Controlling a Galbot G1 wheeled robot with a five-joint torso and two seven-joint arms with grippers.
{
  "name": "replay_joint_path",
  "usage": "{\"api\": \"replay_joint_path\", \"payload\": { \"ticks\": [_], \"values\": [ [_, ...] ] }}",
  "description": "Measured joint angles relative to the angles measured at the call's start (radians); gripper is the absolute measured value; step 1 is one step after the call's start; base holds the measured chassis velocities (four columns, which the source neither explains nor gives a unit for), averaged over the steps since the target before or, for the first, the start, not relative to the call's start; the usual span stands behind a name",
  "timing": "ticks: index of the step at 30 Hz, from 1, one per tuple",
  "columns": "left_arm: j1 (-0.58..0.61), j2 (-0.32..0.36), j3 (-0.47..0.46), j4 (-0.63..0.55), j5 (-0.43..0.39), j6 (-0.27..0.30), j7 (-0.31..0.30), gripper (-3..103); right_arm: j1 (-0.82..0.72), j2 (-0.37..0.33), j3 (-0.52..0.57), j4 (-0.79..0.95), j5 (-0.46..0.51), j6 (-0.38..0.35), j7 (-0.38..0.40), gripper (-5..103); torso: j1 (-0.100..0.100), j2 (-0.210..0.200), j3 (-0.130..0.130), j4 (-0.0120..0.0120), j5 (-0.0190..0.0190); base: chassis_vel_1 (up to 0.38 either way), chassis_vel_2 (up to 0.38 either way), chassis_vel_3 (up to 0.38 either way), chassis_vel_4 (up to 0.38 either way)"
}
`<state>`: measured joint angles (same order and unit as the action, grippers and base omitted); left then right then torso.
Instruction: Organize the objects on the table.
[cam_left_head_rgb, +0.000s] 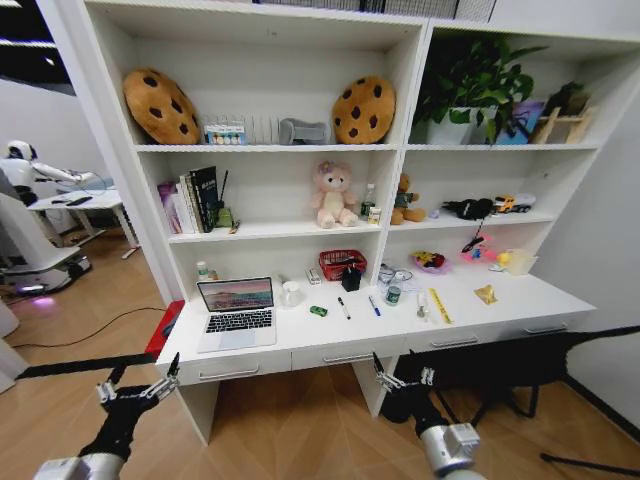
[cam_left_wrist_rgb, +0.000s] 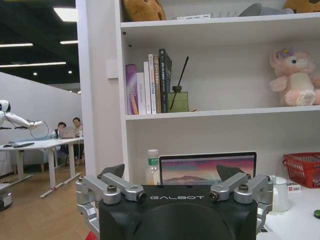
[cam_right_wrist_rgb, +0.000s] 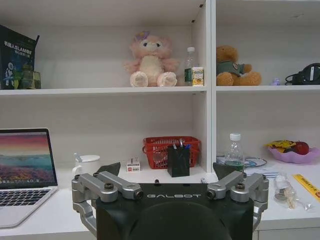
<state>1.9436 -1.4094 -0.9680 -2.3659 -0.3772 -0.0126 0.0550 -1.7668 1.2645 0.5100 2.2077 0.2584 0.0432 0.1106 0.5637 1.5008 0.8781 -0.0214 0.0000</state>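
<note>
On the long white table (cam_left_head_rgb: 300, 345), toward its left end, sits one silver laptop (cam_left_head_rgb: 237, 312) with black keys, lid up and screen lit. Right of it near the front edge lie one tiny green item (cam_left_head_rgb: 318, 311), one black pen (cam_left_head_rgb: 343, 308) and one blue pen (cam_left_head_rgb: 374, 305), each apart from the others, with bare desktop around them. Farther back stand a red basket (cam_left_head_rgb: 342, 264) and a black pen holder (cam_left_head_rgb: 351, 279). Both grippers hover before the drawers, short of the table: the left gripper (cam_left_head_rgb: 137, 390) below the laptop, the right gripper (cam_left_head_rgb: 404, 379) below the pens. Each has its jaws spread and grasps nothing.
</note>
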Motion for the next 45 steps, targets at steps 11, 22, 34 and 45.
{"api": "replay_joint_path", "payload": {
  "ticks": [11,22,34,45],
  "values": [
    [-0.005,-0.026,0.010,0.017,0.008,-0.015,0.000,100,-0.005,0.025,0.017,0.000,0.003,-0.010,0.000,100,0.000,0.000,0.000,0.0000,0.0000,0.000,0.000,0.000,0.000],
    [-0.006,-0.032,0.008,0.020,0.011,-0.039,-0.007,100,0.014,0.032,0.014,-0.015,0.029,-0.032,-0.022,100,0.000,0.000,0.000,0.0000,0.0000,0.000,0.000,0.000,0.000],
    [-0.007,-0.035,0.007,0.028,0.020,-0.053,0.008,100,0.003,0.029,0.016,0.005,0.034,-0.037,-0.022,100,0.000,0.000,0.000,0.0000,-0.0001,-0.003,0.003,0.001,-0.005],
    [-0.008,-0.033,0.008,0.035,0.044,-0.056,0.009,100,-0.012,0.040,0.011,0.010,0.022,-0.012,-0.038,100,0.000,0.000,0.000,0.0000,-0.0002,-0.111,0.115,0.123,-0.117]
  ]
}}
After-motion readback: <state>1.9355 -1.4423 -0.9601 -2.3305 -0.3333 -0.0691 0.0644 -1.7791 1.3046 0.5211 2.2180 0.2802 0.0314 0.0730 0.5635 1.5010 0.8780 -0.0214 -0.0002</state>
